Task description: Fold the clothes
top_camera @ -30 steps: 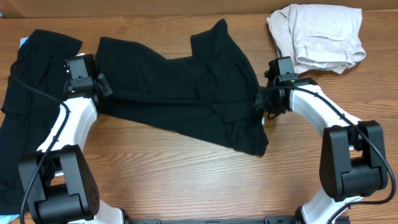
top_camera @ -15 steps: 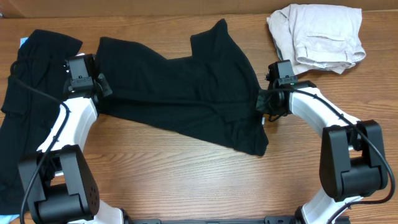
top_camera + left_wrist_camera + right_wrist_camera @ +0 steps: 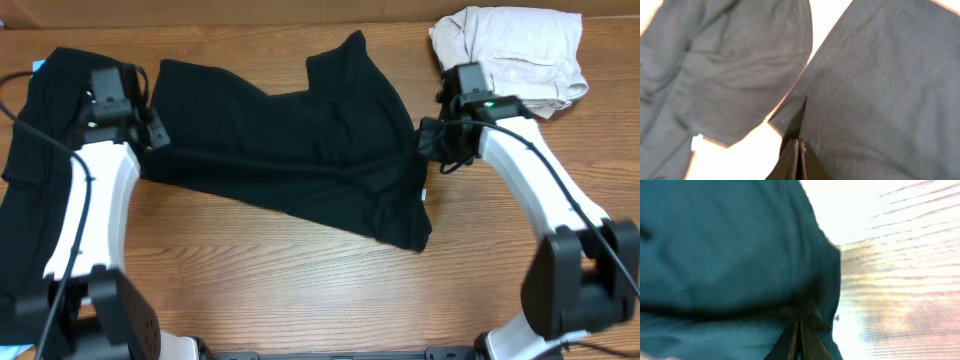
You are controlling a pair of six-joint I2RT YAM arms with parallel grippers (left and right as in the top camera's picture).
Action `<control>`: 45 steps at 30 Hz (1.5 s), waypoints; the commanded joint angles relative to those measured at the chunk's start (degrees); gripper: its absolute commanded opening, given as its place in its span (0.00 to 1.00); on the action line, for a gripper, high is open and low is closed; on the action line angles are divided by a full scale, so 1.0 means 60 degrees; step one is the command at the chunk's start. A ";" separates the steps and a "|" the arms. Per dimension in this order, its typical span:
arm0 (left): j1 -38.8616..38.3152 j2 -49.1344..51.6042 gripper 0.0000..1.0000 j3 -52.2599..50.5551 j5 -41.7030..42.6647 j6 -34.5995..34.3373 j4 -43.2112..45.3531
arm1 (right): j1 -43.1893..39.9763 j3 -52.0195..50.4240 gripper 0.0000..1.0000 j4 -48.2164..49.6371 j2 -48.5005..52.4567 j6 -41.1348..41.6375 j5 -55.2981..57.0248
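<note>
A large black T-shirt (image 3: pixel 290 150) lies spread and wrinkled across the middle of the wooden table. My left gripper (image 3: pixel 150 138) is shut on the shirt's left edge; the left wrist view shows the closed fingers (image 3: pixel 799 150) pinching black fabric (image 3: pixel 880 85). My right gripper (image 3: pixel 428 150) is shut on the shirt's right edge; the right wrist view shows the closed fingers (image 3: pixel 797 330) pinching a bunched fold of the shirt (image 3: pixel 730 245). A second black garment (image 3: pixel 45 130) lies at the far left. No neck label shows.
A crumpled beige garment (image 3: pixel 515 60) lies at the back right, just behind my right arm. Bare wood table (image 3: pixel 300 290) runs along the front. The other black garment also shows in the left wrist view (image 3: pixel 725 65).
Both grippers have lifted, still holding the shirt's edges. The shirt's sides are drawn up slightly; its middle stays in place.
</note>
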 commanded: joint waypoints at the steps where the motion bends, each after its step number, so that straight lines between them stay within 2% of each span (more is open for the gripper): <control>1: 0.0040 -0.0754 0.04 0.1096 0.0091 -0.0138 -0.1213 | -0.0036 0.0616 0.04 -0.0565 -0.1075 -0.0007 -0.0175; 7: 0.0044 -0.1224 0.04 0.2069 0.0794 -0.0233 -0.4109 | -0.0036 0.0656 0.04 -0.1705 -0.2357 -0.0004 -0.0346; 13: 0.0044 -0.1457 0.04 0.2218 0.1089 -0.0255 -0.6557 | -0.0036 0.0652 0.04 -0.3053 -0.3442 -0.0011 -0.0339; 21: 0.0044 -0.1603 0.04 0.2215 0.1071 -0.0291 -0.8123 | -0.0036 0.0652 0.04 -0.4867 -0.4215 -0.0262 -0.0335; 26: 0.0149 -0.1931 0.04 0.2200 0.0557 -0.0514 -0.8393 | -0.0036 0.0648 0.04 -0.5581 -0.4499 -0.0404 -0.0317; 31: 0.0568 -0.2091 0.04 0.1716 -0.0033 -0.1767 -0.8138 | -0.0036 0.0634 0.04 -0.5297 -0.4433 -0.0484 -0.0404; 39: 0.0823 -0.2080 0.05 -0.0182 -0.0841 -0.3180 -0.6175 | -0.0033 0.0543 0.04 -0.3708 -0.3548 -0.1005 -0.0743; 45: 0.1443 -0.2065 0.04 -0.0951 -0.0965 -0.3322 -0.4328 | -0.0033 0.0503 0.04 -0.2499 -0.2291 -0.1304 -0.0845</control>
